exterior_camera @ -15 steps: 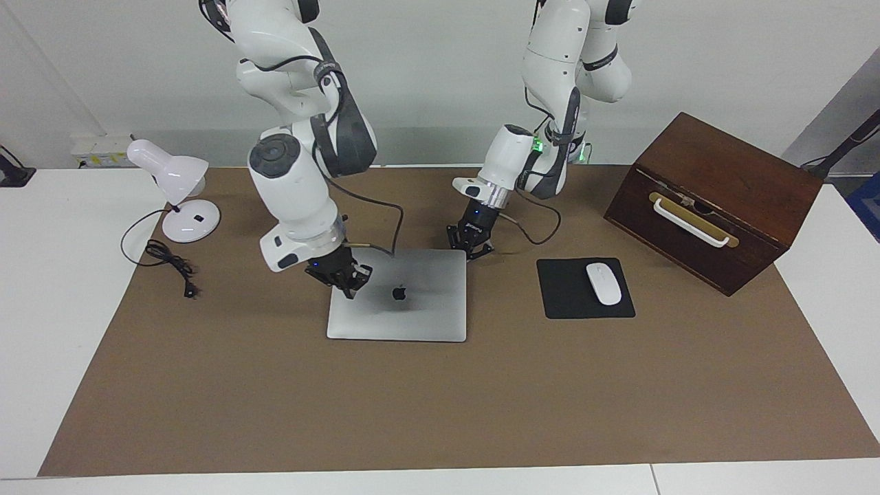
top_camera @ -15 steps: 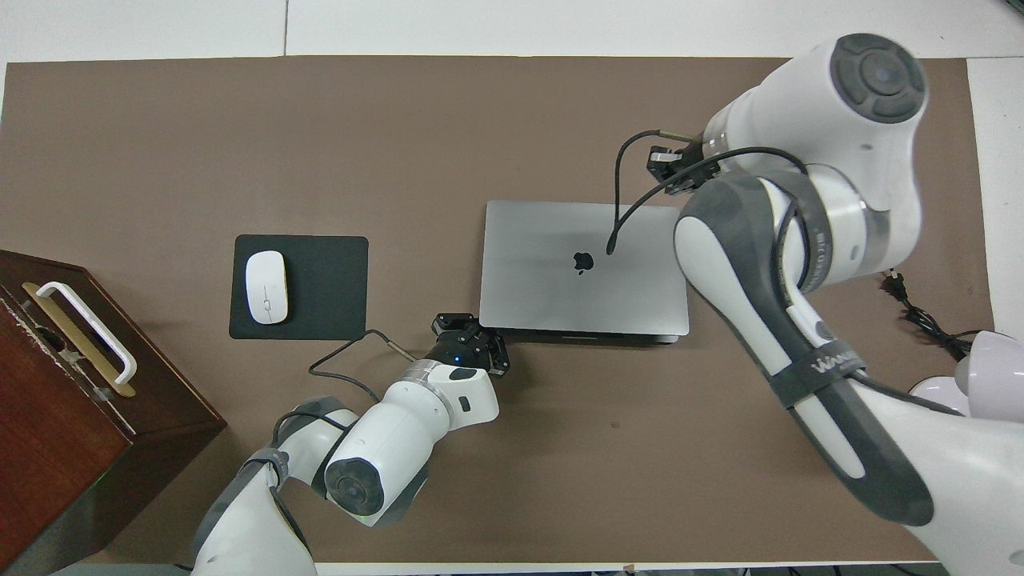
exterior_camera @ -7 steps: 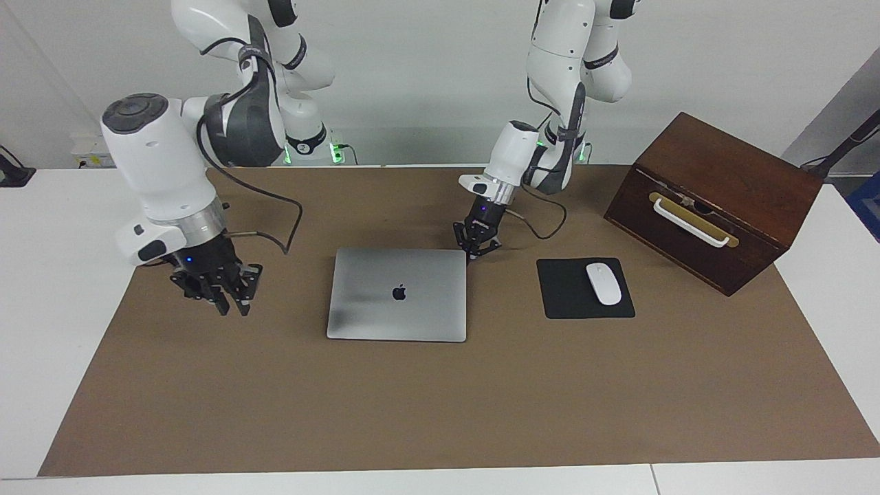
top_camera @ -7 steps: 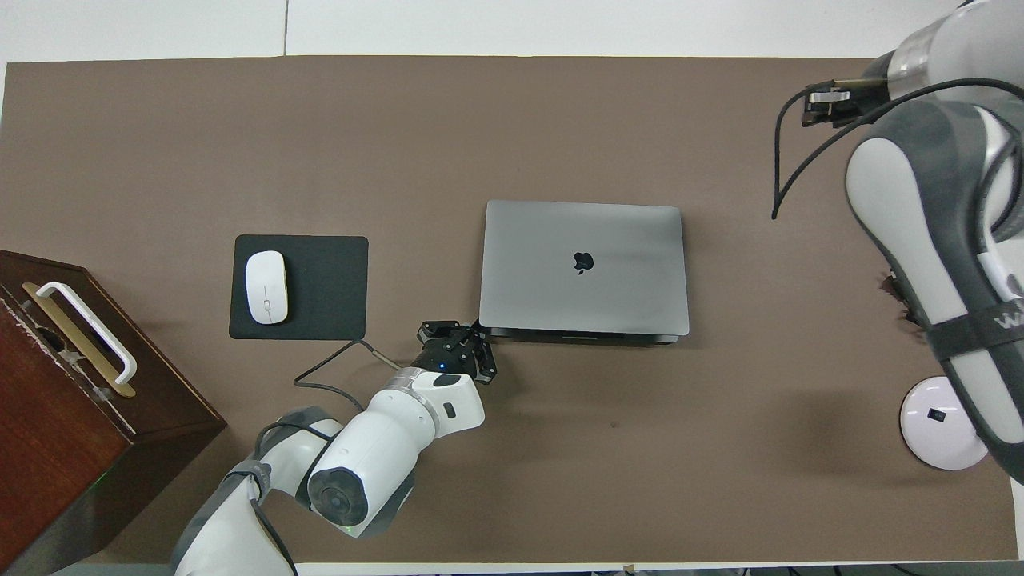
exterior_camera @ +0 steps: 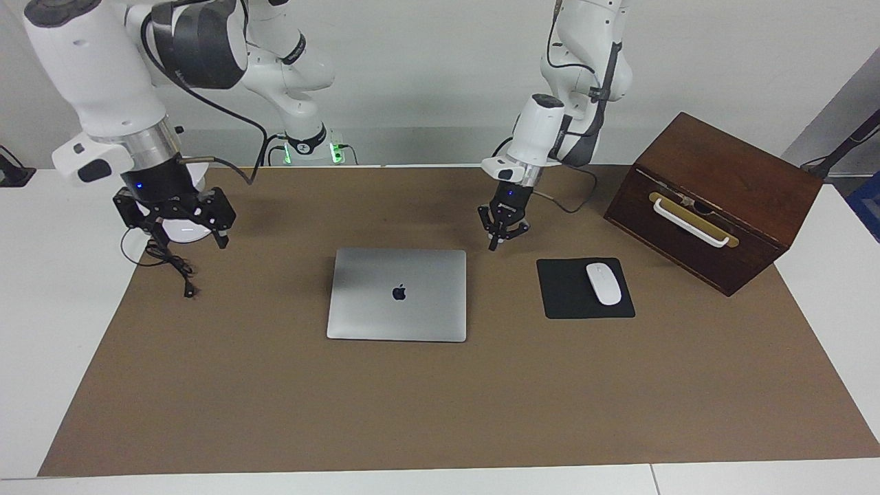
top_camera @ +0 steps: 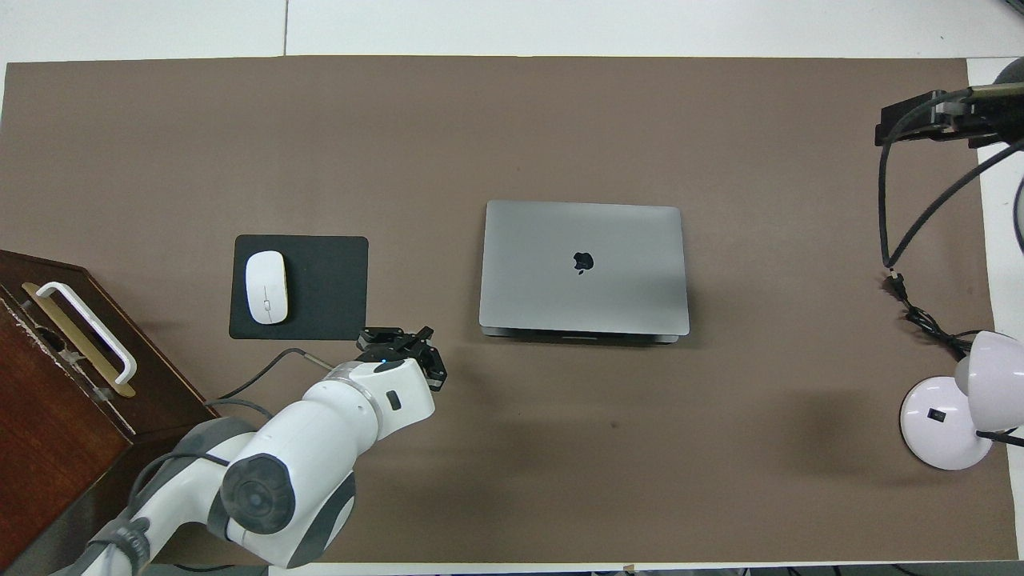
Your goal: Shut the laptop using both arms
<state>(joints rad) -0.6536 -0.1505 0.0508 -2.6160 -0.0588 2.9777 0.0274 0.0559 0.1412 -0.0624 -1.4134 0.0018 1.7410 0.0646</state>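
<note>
The silver-grey laptop [exterior_camera: 397, 294] lies shut and flat on the brown mat, its lid with the dark apple logo facing up; it also shows in the overhead view [top_camera: 584, 268]. My left gripper [exterior_camera: 505, 237] hangs shut and empty over the mat, just off the laptop's corner toward the left arm's end, clear of the lid; it also shows in the overhead view [top_camera: 400, 340]. My right gripper [exterior_camera: 187, 237] is raised, wide open and empty, high over the mat's edge at the right arm's end; in the overhead view [top_camera: 912, 128] only part of it shows.
A black mouse pad [exterior_camera: 570, 302] with a white mouse [exterior_camera: 603, 283] lies beside the laptop toward the left arm's end. A dark wooden box [exterior_camera: 715, 199] with a white handle stands beside it. A white desk lamp [top_camera: 952, 400] and its black cable [exterior_camera: 172, 265] lie at the right arm's end.
The right gripper left the laptop lid, swung away to the lamp end and rose. The left gripper drew back from the laptop's corner and lifted. The laptop stayed shut.
</note>
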